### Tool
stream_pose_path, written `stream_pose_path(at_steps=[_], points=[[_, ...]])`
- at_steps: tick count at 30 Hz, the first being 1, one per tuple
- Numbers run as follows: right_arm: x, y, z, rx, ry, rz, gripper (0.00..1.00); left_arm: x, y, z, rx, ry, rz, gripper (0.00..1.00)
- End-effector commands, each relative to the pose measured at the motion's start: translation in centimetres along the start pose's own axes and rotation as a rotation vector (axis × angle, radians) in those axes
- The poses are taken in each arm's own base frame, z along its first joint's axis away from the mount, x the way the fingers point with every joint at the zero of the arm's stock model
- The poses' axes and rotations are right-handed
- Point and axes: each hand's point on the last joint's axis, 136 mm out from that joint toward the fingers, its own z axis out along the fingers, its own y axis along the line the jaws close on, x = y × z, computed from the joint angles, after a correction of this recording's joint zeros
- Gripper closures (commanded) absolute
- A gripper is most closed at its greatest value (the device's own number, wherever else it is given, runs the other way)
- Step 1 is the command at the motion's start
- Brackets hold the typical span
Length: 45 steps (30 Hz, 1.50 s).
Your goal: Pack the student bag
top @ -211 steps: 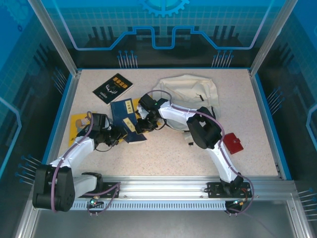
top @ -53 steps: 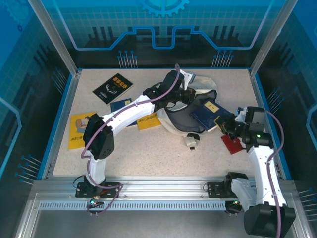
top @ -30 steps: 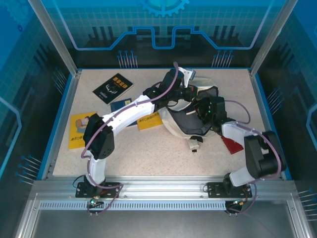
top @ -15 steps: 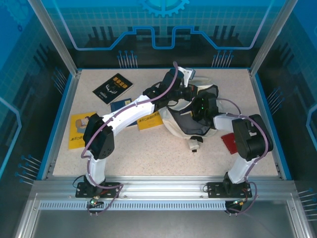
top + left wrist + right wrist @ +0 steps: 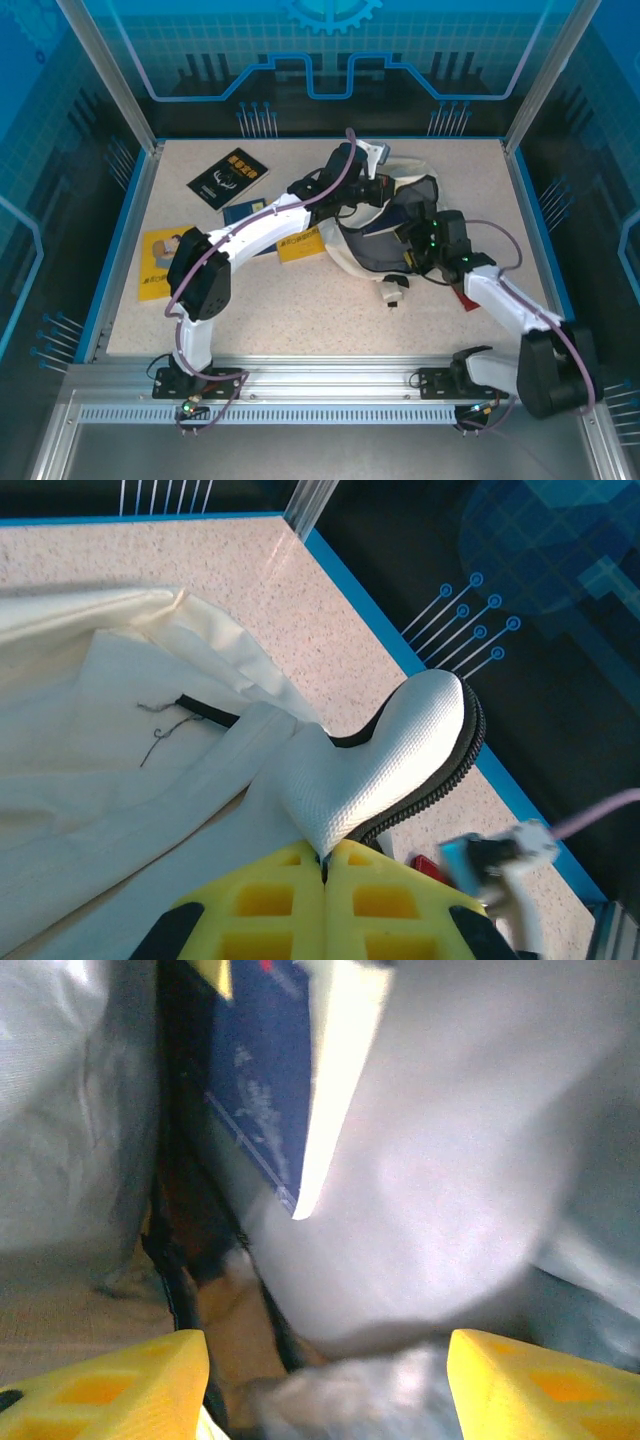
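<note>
The student bag (image 5: 352, 255), a soft cream-white backpack, lies at the back right of the table with its mouth held up. My left gripper (image 5: 383, 190) is shut on the edge of the bag's zippered flap (image 5: 400, 750), its yellow fingers (image 5: 270, 900) pressed together on the fabric. A dark blue book (image 5: 392, 214) lies inside the bag, and in the right wrist view this blue book (image 5: 265, 1070) rests against the grey lining (image 5: 450, 1160). My right gripper (image 5: 408, 252) stands open at the bag's mouth, nothing between its fingers (image 5: 120, 1380).
A black book (image 5: 228, 178) lies at the back left and a yellow book (image 5: 158, 262) at the left edge. Another yellow book (image 5: 300, 244) and a blue one (image 5: 248, 212) sit under my left arm. A red item (image 5: 468, 297) lies right of the bag, a white tag (image 5: 392, 291) in front.
My right gripper has opened, left the blue book inside the bag and is still at the bag's mouth. The left gripper keeps its hold on the flap.
</note>
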Motion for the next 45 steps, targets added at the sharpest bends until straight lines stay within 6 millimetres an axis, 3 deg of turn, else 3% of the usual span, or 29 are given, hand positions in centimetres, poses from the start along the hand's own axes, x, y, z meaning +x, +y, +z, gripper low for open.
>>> stream_pose_path(at_steps=[1,5,7,10,13,18,22,25,30,37,45], points=[[-1.0,-5.3,-4.1,0.228,-0.098,-0.049,0.35,-0.5,-0.5,-0.7,0.045,-0.012,-0.020,0.90],[-2.9,-5.6,-9.1,0.277,-0.241,-0.133,0.34,0.9,0.9,-1.7,-0.003,0.045,-0.069,0.47],[-3.7,-4.6,-11.5,0.272,-0.306,-0.199,0.31,1.3,2.2,-2.6,-0.045,0.062,-0.117,0.34],[-4.1,-2.1,-13.3,0.226,-0.332,-0.297,0.26,2.7,5.4,-4.0,-0.137,0.082,-0.192,0.29],[-3.6,1.6,-13.4,0.152,-0.275,-0.424,0.23,4.8,9.9,-5.5,-0.268,0.101,-0.279,0.28],[-1.5,4.8,-10.3,0.140,-0.136,-0.562,0.23,9.3,16.8,-7.3,-0.415,0.158,-0.477,0.36],[1.2,6.6,-7.4,0.124,-0.052,-0.645,0.24,12.5,20.0,-7.6,-0.517,0.202,-0.539,0.53],[3.1,7.6,-5.5,0.121,0.009,-0.691,0.24,14.5,21.7,-7.5,-0.584,0.245,-0.563,0.60],[5.5,8.3,-3.1,0.132,0.081,-0.739,0.24,16.6,23.5,-7.0,-0.647,0.307,-0.557,0.63],[7.8,8.4,-0.5,0.158,0.162,-0.774,0.24,20.4,25.0,-8.5,-0.729,0.391,-0.584,0.62],[9.7,8.5,1.3,0.188,0.215,-0.816,0.23,25.9,23.2,-12.5,-0.709,0.475,-0.694,0.46]])
